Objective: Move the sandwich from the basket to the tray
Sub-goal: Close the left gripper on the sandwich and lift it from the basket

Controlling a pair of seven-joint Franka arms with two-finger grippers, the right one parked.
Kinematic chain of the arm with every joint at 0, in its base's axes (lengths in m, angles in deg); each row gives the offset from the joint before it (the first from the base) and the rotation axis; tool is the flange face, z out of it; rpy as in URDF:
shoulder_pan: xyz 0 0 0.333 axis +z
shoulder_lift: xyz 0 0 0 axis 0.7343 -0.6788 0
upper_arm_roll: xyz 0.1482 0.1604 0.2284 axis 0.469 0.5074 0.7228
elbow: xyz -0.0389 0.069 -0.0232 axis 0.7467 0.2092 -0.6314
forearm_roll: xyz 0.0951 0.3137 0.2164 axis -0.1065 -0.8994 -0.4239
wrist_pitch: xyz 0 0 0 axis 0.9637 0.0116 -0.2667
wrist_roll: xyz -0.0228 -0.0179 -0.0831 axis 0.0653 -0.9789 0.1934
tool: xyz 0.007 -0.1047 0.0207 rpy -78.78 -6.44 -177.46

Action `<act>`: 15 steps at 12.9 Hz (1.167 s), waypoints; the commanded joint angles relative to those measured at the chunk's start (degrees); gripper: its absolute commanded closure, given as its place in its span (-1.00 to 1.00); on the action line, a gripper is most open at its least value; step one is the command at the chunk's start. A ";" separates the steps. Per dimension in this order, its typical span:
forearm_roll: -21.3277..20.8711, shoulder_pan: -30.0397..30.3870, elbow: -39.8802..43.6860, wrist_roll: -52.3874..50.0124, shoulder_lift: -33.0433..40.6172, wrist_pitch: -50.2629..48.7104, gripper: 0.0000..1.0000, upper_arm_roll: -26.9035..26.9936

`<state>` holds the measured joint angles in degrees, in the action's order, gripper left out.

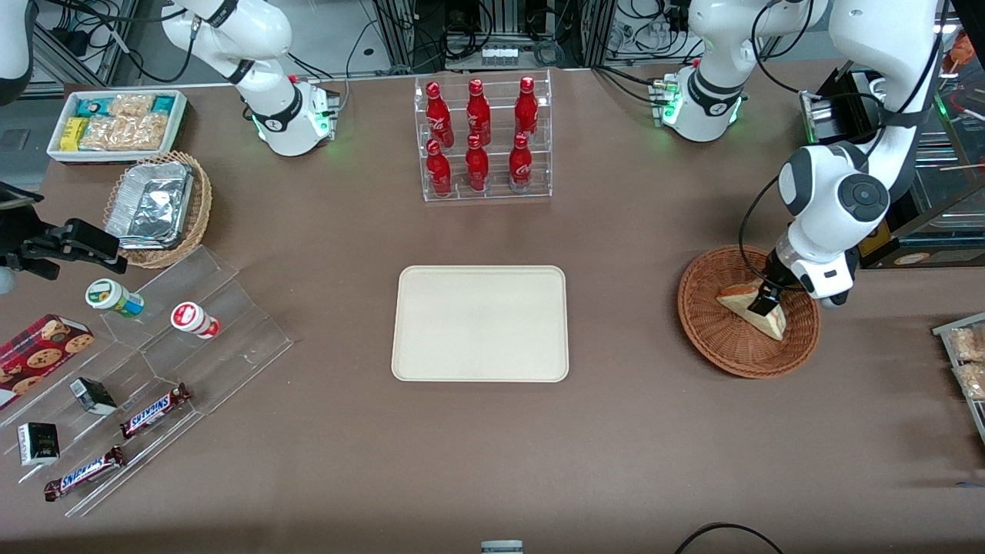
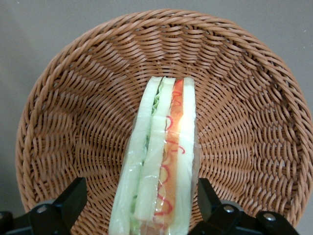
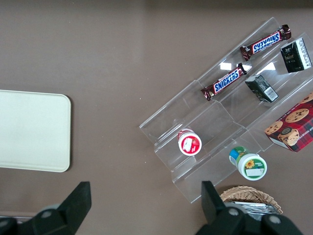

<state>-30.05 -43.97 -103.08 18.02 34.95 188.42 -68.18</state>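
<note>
**Sandwich in the wicker basket, end effector straddling it**

The sandwich (image 1: 750,308) lies in the reddish-brown woven basket (image 1: 712,338), toward the working arm's end of the bench (image 1: 492,462). It is a triangular wedge wrapped in clear film; the left wrist view shows its cut edge facing up, with pale bread, green lettuce and red-orange filling layers (image 2: 164,161). The end effector (image 1: 766,302) is lowered into the basket over the sandwich. Its two dark fingers (image 2: 73,196) stand spread on either side of the wedge, each apart from the wrapper, so it is released and grips nothing. The cream-coloured tray (image 1: 481,369) lies flat at the middle of the bench, well apart from the basket, with nothing on it. A clear rack of red Coca-Cola bottles (image 1: 481,135) stands farther from the front camera than the tray.
</note>
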 commanded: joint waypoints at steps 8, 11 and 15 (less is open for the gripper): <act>-0.71 -6.25 11.22 -2.70 7.70 -21.21 1.00 -1.01; -0.36 -13.81 27.14 -2.53 6.48 -39.97 1.00 -1.01; -0.01 -23.83 33.50 1.94 6.39 -42.56 1.00 -1.01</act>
<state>-30.15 -63.82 -72.63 16.94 42.95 147.34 -70.00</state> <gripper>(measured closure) 0.833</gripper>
